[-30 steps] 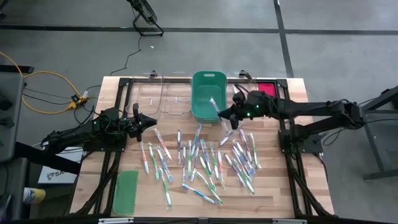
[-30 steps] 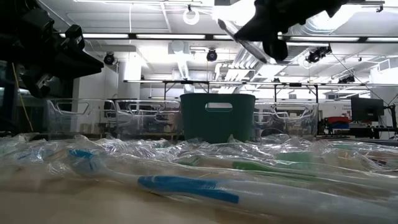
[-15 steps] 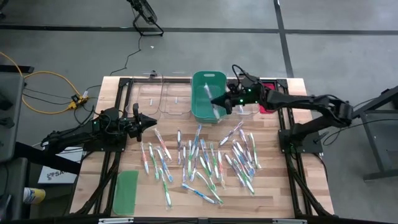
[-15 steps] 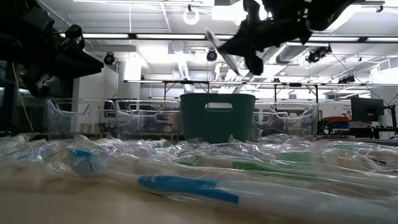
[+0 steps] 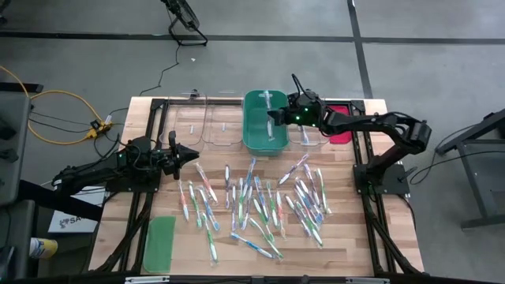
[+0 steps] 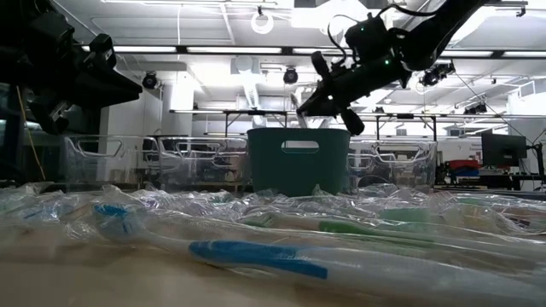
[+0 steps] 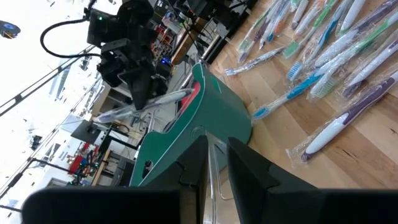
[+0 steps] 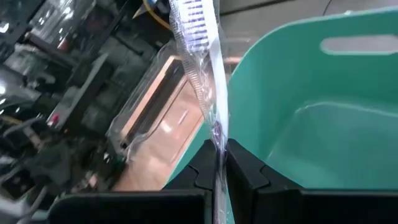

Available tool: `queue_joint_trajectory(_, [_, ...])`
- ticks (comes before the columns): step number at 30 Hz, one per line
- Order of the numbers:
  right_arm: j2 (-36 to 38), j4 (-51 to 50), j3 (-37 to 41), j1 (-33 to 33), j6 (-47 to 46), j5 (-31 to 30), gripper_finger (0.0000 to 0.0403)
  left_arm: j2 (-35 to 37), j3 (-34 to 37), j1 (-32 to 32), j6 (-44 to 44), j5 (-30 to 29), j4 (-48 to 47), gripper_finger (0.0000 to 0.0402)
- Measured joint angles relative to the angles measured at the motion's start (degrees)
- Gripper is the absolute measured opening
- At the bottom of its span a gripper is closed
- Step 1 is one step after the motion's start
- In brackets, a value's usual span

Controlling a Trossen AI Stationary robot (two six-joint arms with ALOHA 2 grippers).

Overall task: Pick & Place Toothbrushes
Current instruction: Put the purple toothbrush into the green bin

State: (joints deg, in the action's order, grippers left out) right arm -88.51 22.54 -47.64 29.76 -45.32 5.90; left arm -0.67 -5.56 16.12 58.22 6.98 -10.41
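Dozens of wrapped toothbrushes (image 5: 260, 201) lie scattered on the middle of the wooden table. My right gripper (image 5: 276, 118) hangs over the green bin (image 5: 254, 134) at the table's far edge, shut on one wrapped toothbrush (image 8: 208, 81). The left wrist view also shows that toothbrush (image 7: 165, 101) above the bin (image 7: 205, 127). In the low view the right gripper (image 6: 328, 95) is just above the bin's rim (image 6: 299, 132). My left gripper (image 5: 193, 155) waits at the table's left. It points level, and only a narrow gap shows between its fingers (image 7: 249, 171), with nothing in it. My right gripper pinches the toothbrush's handle (image 8: 217, 140) between its two fingers, through the clear wrapper. The fingers come from the table's right, slanting a little down, and lie across the brush. The bristle end (image 8: 194, 12) sticks out away from the fingers. The brush is lifted clear, above the bin's opening.
Clear bins (image 5: 207, 125) stand left of the green bin, and one clear bin stands to its right. A red lid (image 5: 341, 118) lies at the far right. A green lid (image 5: 159, 243) lies near the front left corner.
My right gripper has carried the toothbrush from the bin's near right corner toward the table's far edge, to a place over the bin. On the way it has sunk and rolled, so the brush has turned with it. It has stayed shut.
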Motion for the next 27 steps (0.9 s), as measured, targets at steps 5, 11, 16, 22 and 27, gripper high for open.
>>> queue_joint_trajectory(5, [0.0, -0.1, 0.0, 0.0, 0.2, 0.6, 0.0018, 0.0, 0.0, 0.0, 0.0, 0.0, 0.0, 0.0055])
queue_joint_trajectory(11, [0.1, -3.6, 0.0, 0.0, 0.5, -0.9, 0.0079, 0.0, 0.0, 0.0, 0.0, 0.0, 0.0, 0.0055])
queue_joint_trajectory(16, [0.1, -3.6, 0.0, 0.0, 0.5, -0.8, 0.0133, 0.0, 0.0, 0.0, 0.0, 0.0, 0.0, 0.0055])
queue_joint_trajectory(22, [4.0, -3.6, 0.0, 0.7, 0.3, 6.5, 0.0152, 0.0, 0.0, 0.0, 0.0, 0.0, 0.0, 0.0055])
queue_joint_trajectory(27, [10.5, -8.1, 0.0, -0.6, 0.4, 9.5, 0.0147, 0.0, 0.0, 0.0, 0.0, 0.0, 0.0, 0.0055])
